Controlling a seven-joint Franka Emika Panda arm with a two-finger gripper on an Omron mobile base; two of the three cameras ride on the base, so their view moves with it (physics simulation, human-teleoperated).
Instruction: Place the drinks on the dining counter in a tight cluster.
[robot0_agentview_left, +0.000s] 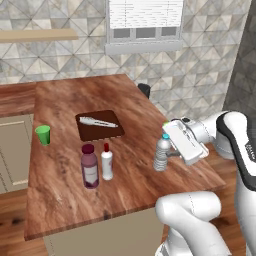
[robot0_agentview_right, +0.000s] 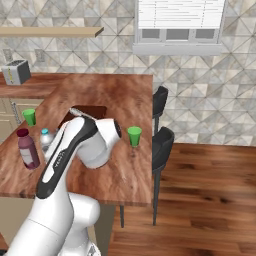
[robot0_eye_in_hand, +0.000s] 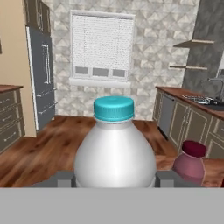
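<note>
The small clear bottle with a blue cap (robot0_agentview_left: 161, 153) stands upright near the right edge of the reddish-brown dining counter (robot0_agentview_left: 65, 200). My gripper (robot0_agentview_left: 169, 152) is shut on it from the right. In the hand view the clear bottle (robot0_eye_in_hand: 114, 148) sits between my fingertips (robot0_eye_in_hand: 65, 178), and the purple bottle (robot0_eye_in_hand: 190, 164) shows behind it to the right. The wide dark-purple bottle (robot0_agentview_left: 90, 167) and the slim white bottle with a red cap (robot0_agentview_left: 106, 162) stand side by side at the counter's front middle, well left of the clear one. From the right base view, my arm partly hides the clear bottle (robot0_agentview_right: 45, 139), which stands beside the purple bottle (robot0_agentview_right: 28, 149).
A dark cutting board (robot0_agentview_left: 99, 125) with a knife lies behind the bottles. One green cup (robot0_agentview_left: 43, 135) stands at the counter's left edge, another green cup (robot0_agentview_right: 134, 136) near its right edge. Two black stools (robot0_agentview_right: 162, 145) stand along the right side. A toaster (robot0_agentview_right: 16, 72) sits far left.
</note>
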